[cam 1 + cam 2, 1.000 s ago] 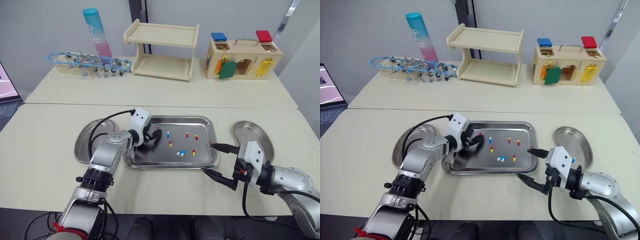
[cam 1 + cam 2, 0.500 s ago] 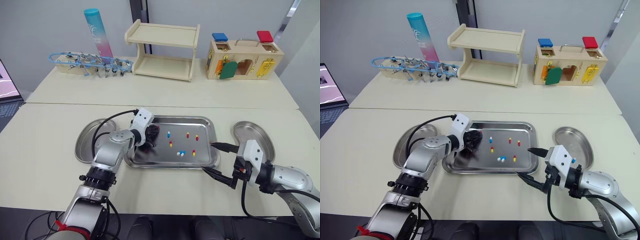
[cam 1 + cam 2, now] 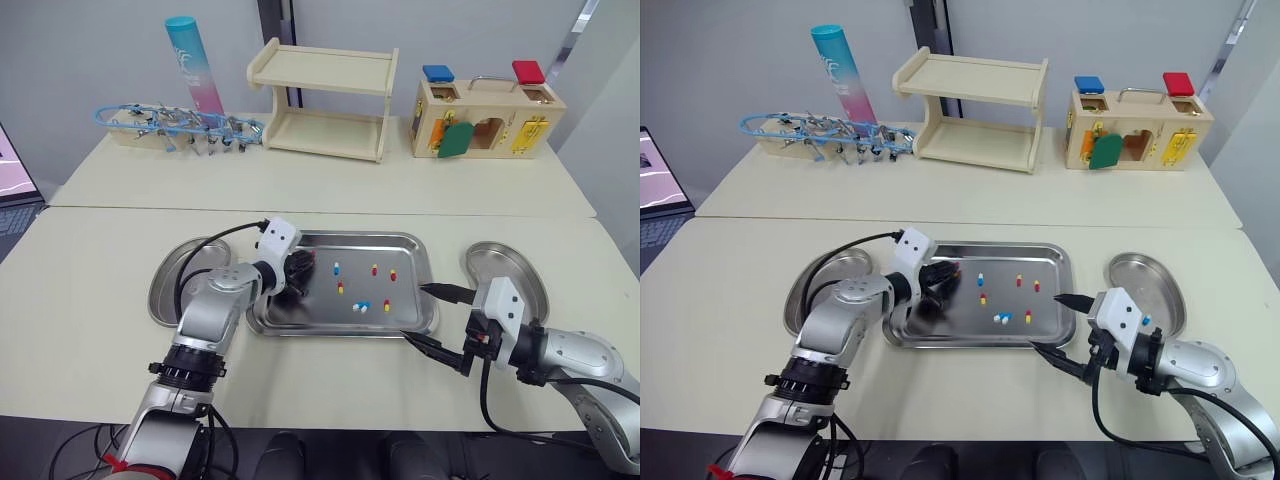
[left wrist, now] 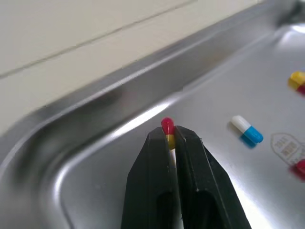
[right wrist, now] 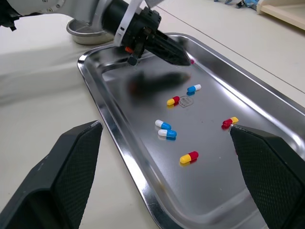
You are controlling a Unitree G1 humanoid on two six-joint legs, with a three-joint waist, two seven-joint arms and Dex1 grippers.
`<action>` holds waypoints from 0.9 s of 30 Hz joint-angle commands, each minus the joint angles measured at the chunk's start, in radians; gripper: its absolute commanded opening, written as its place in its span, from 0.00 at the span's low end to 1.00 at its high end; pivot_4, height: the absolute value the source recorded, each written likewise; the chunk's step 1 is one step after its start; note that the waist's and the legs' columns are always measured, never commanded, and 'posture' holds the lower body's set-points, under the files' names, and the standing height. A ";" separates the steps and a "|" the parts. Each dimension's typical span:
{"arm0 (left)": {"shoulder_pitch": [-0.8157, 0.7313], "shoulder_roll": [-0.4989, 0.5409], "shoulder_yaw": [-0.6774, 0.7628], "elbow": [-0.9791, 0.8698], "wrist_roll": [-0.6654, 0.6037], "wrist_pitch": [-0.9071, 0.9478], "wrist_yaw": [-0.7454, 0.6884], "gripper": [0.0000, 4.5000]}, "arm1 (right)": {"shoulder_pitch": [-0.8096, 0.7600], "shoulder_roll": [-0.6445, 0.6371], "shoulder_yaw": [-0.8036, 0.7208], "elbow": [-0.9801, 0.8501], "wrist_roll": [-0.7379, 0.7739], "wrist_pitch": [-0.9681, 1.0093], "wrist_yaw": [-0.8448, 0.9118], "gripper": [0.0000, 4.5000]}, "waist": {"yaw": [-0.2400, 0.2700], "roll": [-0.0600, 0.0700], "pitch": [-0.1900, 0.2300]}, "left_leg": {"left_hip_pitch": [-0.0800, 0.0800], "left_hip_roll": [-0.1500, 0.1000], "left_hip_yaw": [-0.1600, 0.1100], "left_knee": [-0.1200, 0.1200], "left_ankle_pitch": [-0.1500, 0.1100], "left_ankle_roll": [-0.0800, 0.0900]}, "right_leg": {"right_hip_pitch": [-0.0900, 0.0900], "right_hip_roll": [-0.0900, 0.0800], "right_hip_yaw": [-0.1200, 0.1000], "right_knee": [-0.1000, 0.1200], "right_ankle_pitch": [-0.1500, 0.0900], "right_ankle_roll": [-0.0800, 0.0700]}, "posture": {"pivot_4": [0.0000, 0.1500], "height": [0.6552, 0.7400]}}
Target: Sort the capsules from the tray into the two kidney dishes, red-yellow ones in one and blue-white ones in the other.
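Observation:
A steel tray (image 3: 340, 238) in the middle of the table holds several capsules, among them a blue-white one (image 3: 337, 268), a red-yellow one (image 3: 375, 270) and a blue-white pair (image 3: 362, 306). My left gripper (image 3: 303, 266) is over the tray's left part, shut on a red-yellow capsule (image 4: 167, 130) whose red end sticks out past the fingertips (image 4: 152, 143). One kidney dish (image 3: 172, 280) lies left of the tray, the other kidney dish (image 3: 512, 262) right of it. My right gripper (image 3: 420, 315) stands open at the tray's right front corner, holding nothing.
Along the back of the table stand a blue wire rack (image 3: 180, 125), a tall pink-blue tube (image 3: 195, 65), a wooden shelf (image 3: 325, 100) and a wooden lock box (image 3: 485, 115). A screen's edge (image 3: 12, 170) shows at far left.
The left gripper's fingers, open a second ago, have closed on a red-yellow capsule in the tray's left part. The right arm has stayed put.

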 commanded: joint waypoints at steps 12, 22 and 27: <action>0.358 0.356 0.506 -0.369 -0.191 0.210 -0.066 0.00 | -0.167 -0.015 0.115 -0.034 0.069 0.019 0.107 1.00 | -0.008 0.000 0.000 | 0.001 0.000 0.000 -0.001 0.000 0.000 | 0.000 0.000 0.000 0.000 0.000 0.000 | 1.00 1.00; 0.425 0.349 0.530 -0.310 -0.191 0.137 -0.036 0.00 | -0.293 0.042 0.212 0.023 0.053 0.018 0.136 1.00 | 0.005 -0.001 0.000 | 0.000 0.000 -0.001 -0.001 0.000 0.000 | -0.001 0.000 -0.001 -0.001 0.000 0.000 | 1.00 1.00; 0.443 0.353 0.536 -0.307 -0.204 0.126 -0.041 0.31 | -0.296 0.035 0.210 0.022 0.054 0.025 0.138 1.00 | -0.003 -0.001 0.000 | 0.000 0.000 -0.001 -0.001 0.000 0.000 | -0.001 0.000 -0.001 0.000 0.000 0.000 | 1.00 1.00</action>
